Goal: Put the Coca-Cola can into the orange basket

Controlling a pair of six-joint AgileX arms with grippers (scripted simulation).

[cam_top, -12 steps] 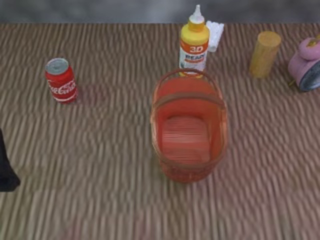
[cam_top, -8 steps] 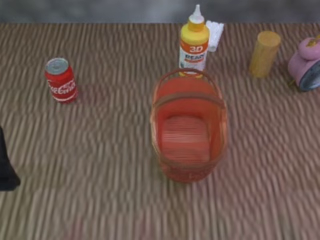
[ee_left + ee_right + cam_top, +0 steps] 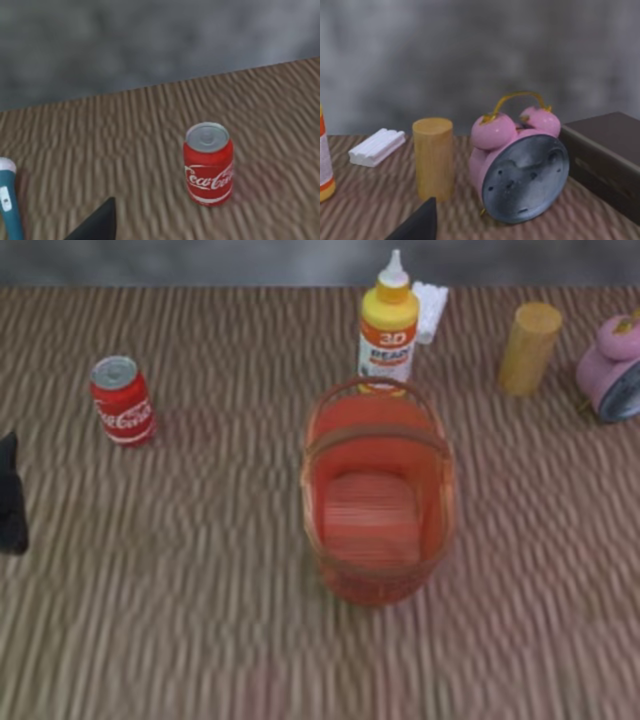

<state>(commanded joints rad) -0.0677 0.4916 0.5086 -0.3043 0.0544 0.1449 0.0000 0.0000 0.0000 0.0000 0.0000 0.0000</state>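
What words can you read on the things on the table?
"Coca-Cola": white script on the red Coca-Cola can.
"3D": on the orange label of the yellow glue bottle.
The smaller print under "3D" is too blurred to read in full.
Nothing else shows writing.

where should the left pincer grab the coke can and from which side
Grip the red cylindrical Coca-Cola can around its mid-body, pads on opposite curved sides. It stands upright with bare table all around, so coming in level from the top view's left, where the left pincer is, looks easiest.
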